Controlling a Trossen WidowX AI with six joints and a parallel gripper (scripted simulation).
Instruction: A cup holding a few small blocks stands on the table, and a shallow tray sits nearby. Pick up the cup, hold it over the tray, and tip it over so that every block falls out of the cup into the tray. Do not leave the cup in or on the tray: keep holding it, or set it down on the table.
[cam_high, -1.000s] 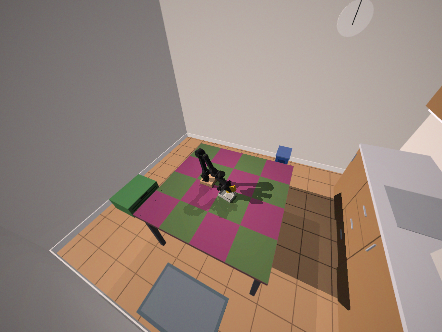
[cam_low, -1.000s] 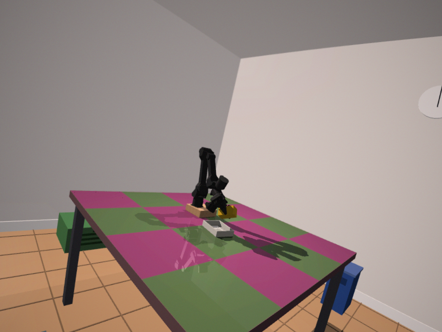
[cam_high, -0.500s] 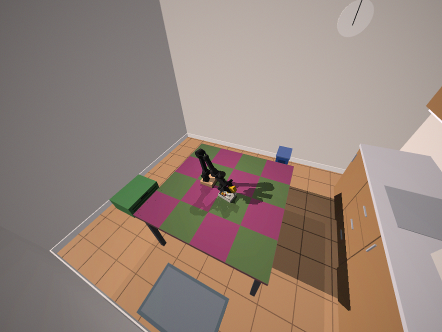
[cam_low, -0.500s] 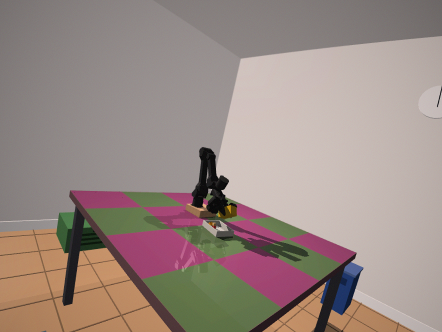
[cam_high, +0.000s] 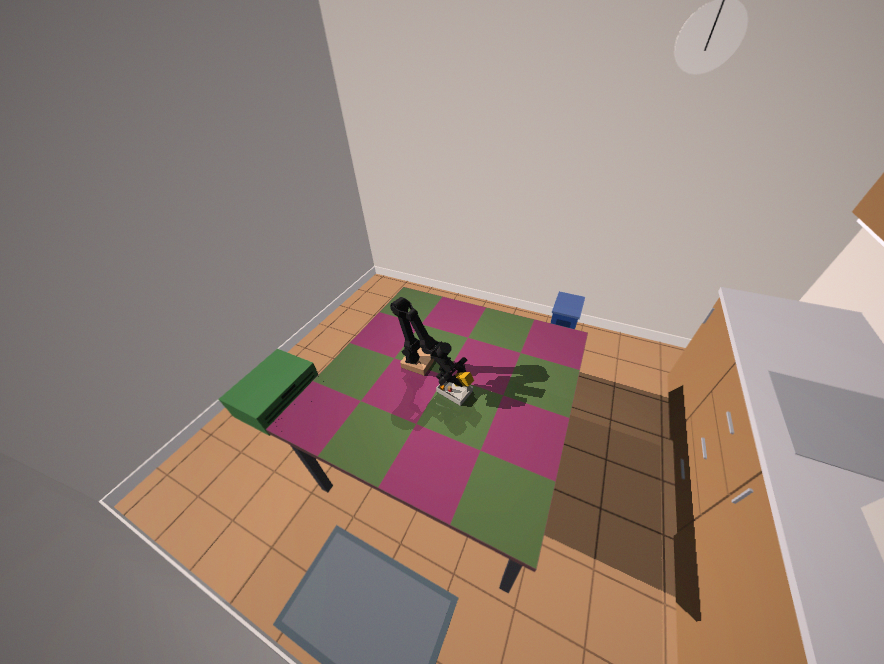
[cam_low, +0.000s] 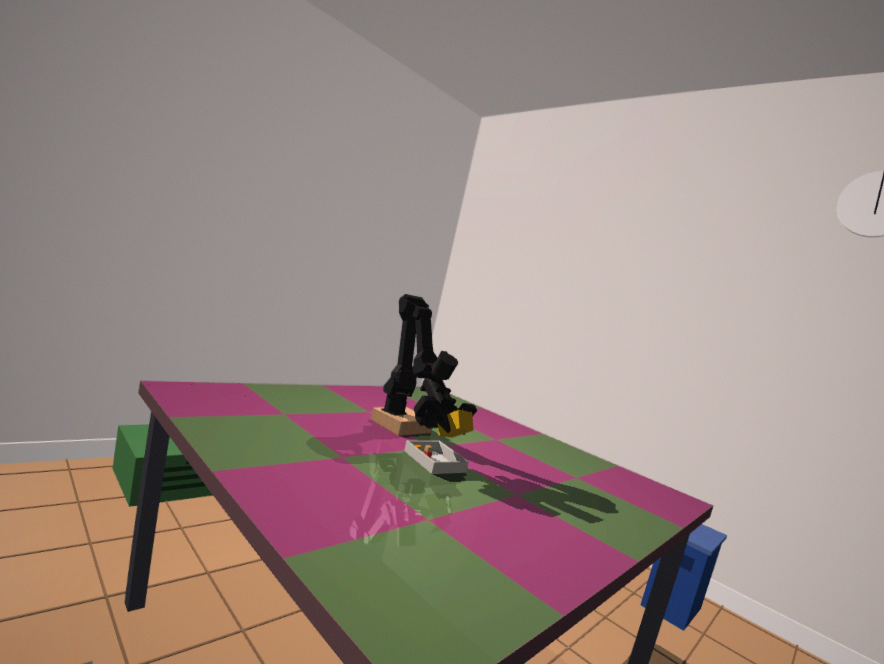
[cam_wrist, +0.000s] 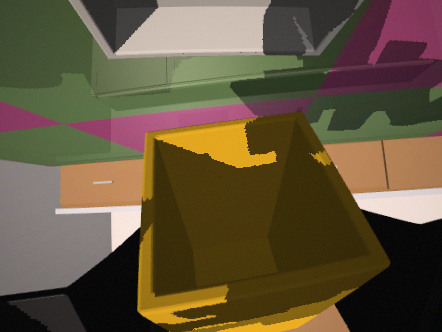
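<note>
The jaws (cam_high: 460, 371) (cam_low: 455, 418) are clamped on a yellow cup (cam_high: 465, 379) (cam_low: 455, 423) (cam_wrist: 220, 210), which is held off the table, near the center of the top frame. The cup is square in section and is tilted; in the wrist view its open mouth is presented to the camera, and no block is seen in the visible interior. The tray (cam_high: 453, 395) (cam_low: 447, 468) (cam_wrist: 215, 54), shallow and light gray, is located just below the cup in the top and exterior frames and is cut off by the upper edge of the wrist frame. Small orange and red blocks (cam_high: 449, 389) (cam_low: 428, 451) are contained in the tray, toward its left end in the exterior frame; their exact number cannot be determined at this scale. The black arm (cam_high: 421, 337) (cam_low: 405, 350) is mounted on a wooden base (cam_high: 407, 366) (cam_low: 382, 420), to the upper left of the tray in both frames. The base and the tray are carried by the table (cam_high: 514, 457) (cam_low: 493, 557), whose top is patterned in green and magenta squares. A green cabinet (cam_high: 264, 385) (cam_low: 132, 464) is positioned beyond the table at the left in both frames, and a blue bin (cam_high: 568, 305) (cam_low: 682, 578) is positioned beyond it at the right.
</note>
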